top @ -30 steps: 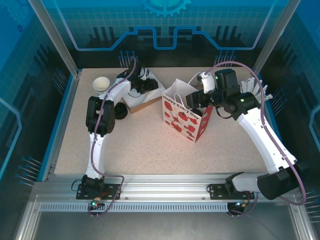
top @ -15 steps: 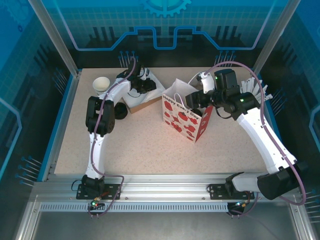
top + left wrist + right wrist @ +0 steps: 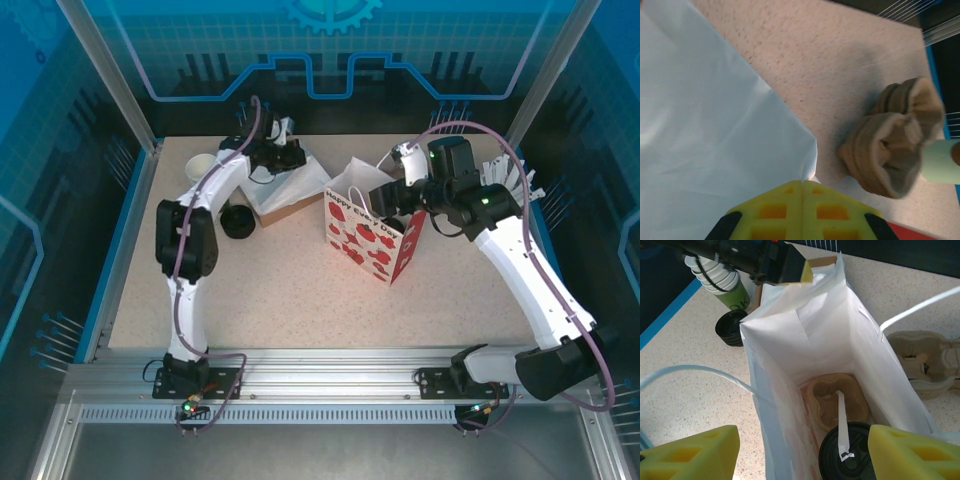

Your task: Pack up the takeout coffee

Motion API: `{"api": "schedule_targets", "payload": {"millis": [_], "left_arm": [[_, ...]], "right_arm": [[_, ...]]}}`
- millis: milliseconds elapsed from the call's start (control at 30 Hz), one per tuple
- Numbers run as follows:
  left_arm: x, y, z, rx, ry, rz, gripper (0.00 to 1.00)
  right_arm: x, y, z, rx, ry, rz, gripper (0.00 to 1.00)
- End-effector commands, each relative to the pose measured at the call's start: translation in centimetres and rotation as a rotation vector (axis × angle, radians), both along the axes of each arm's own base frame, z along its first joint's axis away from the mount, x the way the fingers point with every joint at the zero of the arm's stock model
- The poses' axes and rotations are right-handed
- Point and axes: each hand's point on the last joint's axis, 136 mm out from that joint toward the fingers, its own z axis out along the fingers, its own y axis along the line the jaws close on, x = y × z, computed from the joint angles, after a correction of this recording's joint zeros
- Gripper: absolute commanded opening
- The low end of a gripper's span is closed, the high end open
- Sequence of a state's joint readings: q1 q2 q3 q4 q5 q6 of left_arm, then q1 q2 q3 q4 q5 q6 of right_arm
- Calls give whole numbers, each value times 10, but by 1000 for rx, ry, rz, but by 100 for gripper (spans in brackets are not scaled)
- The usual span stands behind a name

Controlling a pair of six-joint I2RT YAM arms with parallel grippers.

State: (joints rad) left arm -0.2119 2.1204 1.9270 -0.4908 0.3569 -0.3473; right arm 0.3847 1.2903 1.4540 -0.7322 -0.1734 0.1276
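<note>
The table (image 3: 300,290) bears a strawberry-print bag (image 3: 372,240), white paper (image 3: 295,185), perhaps a black lid (image 3: 237,221).

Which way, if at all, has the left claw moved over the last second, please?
Yes. The left claw has moved up, higher above the table.
</note>
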Motion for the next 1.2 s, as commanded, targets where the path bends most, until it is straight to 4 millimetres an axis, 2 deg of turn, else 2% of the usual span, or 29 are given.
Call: {"api": "schedule_targets", "payload": {"millis": [0, 133, 233, 300, 400, 600, 667, 800, 1033, 1167], "left_arm": [[-24, 15, 89, 15, -195, -2, 0], [-62, 20, 165, -25, -365, 2, 0], [-101, 12, 217, -58, -494, -27, 0], [-129, 0, 247, -65, -582, -77, 0], [-166, -18, 279, -73, -669, -154, 0], [-217, -55, 336, -215, -786, -250, 0], [-226, -69, 349, -247, -813, -297, 0], [-228, -90, 357, -267, -804, -384, 0], [-240, -111, 344, -147, -931, -627, 0], [-233, -120, 336, -55, -1041, -720, 0]], "right_arm": [[-11, -6, 41, 23, -106, -27, 70], [-18, -18, 63, 20, -176, -64, 71], [-22, -26, 75, -1, -203, -87, 72], [-25, -33, 82, -27, -215, -101, 72], [-29, -43, 90, -61, -225, -134, 72], [-37, -56, 99, -77, -233, -175, 73], [-39, -58, 98, -79, -228, -180, 73], [-45, -68, 95, -93, -219, -209, 73], [-52, -89, 93, -111, -220, -261, 74], [-55, -92, 96, -92, -225, -264, 74]]}}
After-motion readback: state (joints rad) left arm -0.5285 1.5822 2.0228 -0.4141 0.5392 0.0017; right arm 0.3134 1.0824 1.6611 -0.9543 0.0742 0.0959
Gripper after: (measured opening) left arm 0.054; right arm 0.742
